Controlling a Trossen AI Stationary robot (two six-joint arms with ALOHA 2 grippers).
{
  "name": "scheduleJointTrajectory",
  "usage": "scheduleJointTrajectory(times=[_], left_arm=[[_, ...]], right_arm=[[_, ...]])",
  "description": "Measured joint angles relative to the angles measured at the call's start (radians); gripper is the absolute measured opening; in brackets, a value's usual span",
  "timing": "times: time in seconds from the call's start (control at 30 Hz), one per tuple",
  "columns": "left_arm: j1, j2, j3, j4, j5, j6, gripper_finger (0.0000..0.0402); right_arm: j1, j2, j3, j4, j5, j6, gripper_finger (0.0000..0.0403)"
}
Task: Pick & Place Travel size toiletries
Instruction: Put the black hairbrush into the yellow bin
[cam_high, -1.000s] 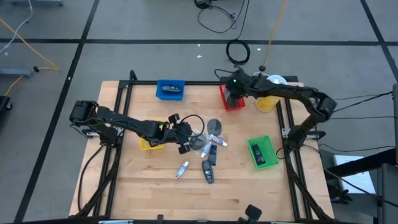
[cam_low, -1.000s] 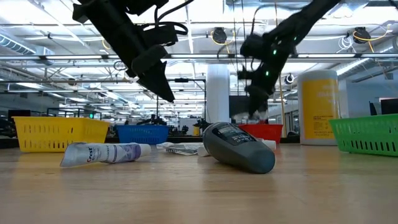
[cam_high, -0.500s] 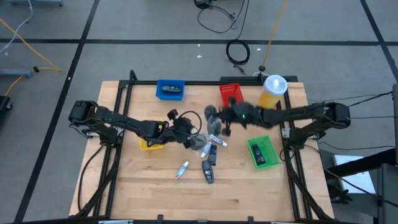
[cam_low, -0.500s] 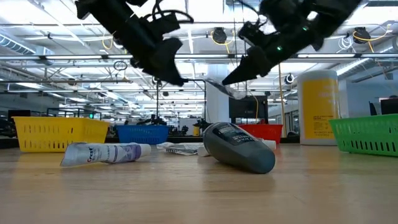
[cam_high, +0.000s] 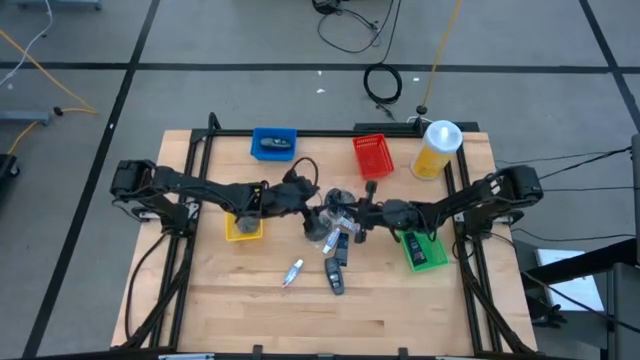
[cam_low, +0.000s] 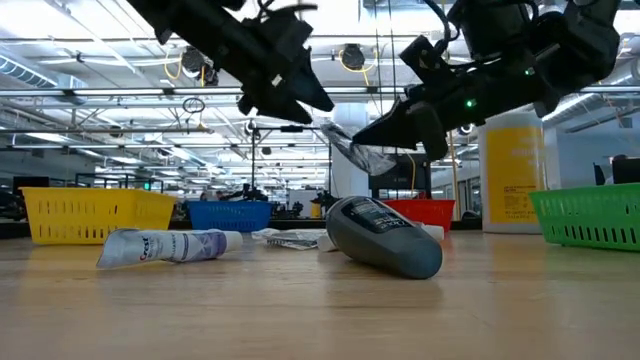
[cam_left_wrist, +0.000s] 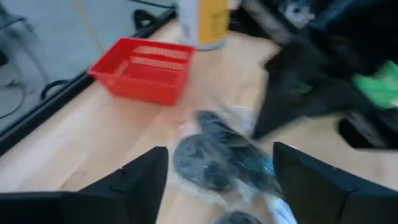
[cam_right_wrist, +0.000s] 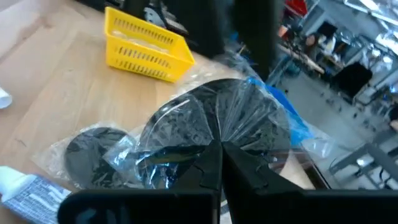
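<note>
We see grey round discs in crinkly clear wrappers (cam_high: 330, 213) clustered mid-table, one lifted above the wood. Just beside them lie small dark bottles (cam_high: 335, 276), one a rounded grey-black bottle (cam_low: 385, 236) on its side. A thin white-silver tube (cam_high: 293, 271) lies flat, slightly apart.

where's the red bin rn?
High view: the red bin sits at the table's far edge, right of centre, between the blue bin and the yellow canister, which is nearest.
</note>
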Motion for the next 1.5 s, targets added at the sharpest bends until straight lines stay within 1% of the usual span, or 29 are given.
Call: scheduleJointTrajectory(times=[0.1, 0.2, 0.3, 0.37, 0.4, 0.47, 0.57, 0.87, 0.97, 1.03, 1.17, 1.27, 1.33, 1.43, 1.5], left_arm=[[0.019, 0.009, -0.002, -0.037, 0.01, -0.026, 0.0307], [0.036, 0.022, -0.001, -0.031, 0.082, -0.047, 0.0315], [0.049, 0.051, 0.0, 0.023, 0.181, -0.051, 0.0315], [0.055, 0.059, -0.003, 0.021, 0.229, -0.055, 0.0305], [0.056, 0.068, -0.002, 0.049, 0.245, -0.058, 0.0296], [0.057, 0.073, 0.0, 0.053, 0.268, -0.062, 0.0272], [0.058, 0.08, -0.001, 0.075, 0.294, -0.051, 0.0222], [0.059, 0.083, -0.001, 0.088, 0.304, -0.023, 0.0062], [0.056, 0.083, -0.001, 0.088, 0.293, -0.011, 0.0021], [0.049, 0.083, -0.001, 0.086, 0.272, 0.0, 0.0012], [0.034, 0.029, 0.0, -0.029, 0.218, 0.002, 0.0033], [0.004, -0.062, 0.002, -0.172, 0.176, 0.0, 0.0042], [-0.03, -0.134, 0.004, -0.267, 0.175, -0.025, 0.0039], [-0.102, -0.24, 0.004, -0.457, 0.19, -0.097, 0.0023], [-0.157, -0.31, 0.004, -0.611, 0.209, -0.166, 0.0014]], right_arm=[[0.014, 0.028, 0.0, 0.047, 0.001, -0.05, 0.0], [0.024, 0.046, 0.0, 0.065, 0.002, -0.091, 0.0], [0.025, 0.056, 0.001, 0.085, 0.001, -0.096, 0.0], [0.025, 0.056, 0.001, 0.085, 0.001, -0.096, 0.0], [0.025, 0.056, 0.001, 0.081, 0.002, -0.096, 0.0], [0.025, 0.056, 0.002, 0.08, 0.001, -0.096, 0.0], [0.025, 0.056, 0.002, 0.085, -0.001, -0.097, 0.0], [0.025, 0.056, 0.002, 0.062, -0.003, -0.114, 0.0003], [0.029, 0.051, 0.002, 0.045, 0.003, -0.114, 0.0022], [0.047, 0.021, 0.002, -0.007, 0.048, -0.113, 0.0043], [0.103, -0.069, 0.001, -0.155, 0.116, -0.125, 0.009], [0.137, -0.138, 0.001, -0.21, 0.113, -0.124, 0.0119], [0.151, -0.171, 0.001, -0.233, 0.1, -0.124, 0.0131], [0.157, -0.195, 0.002, -0.218, 0.098, -0.114, 0.0143], [0.156, -0.2, 0.002, -0.221, 0.097, -0.108, 0.0145]])
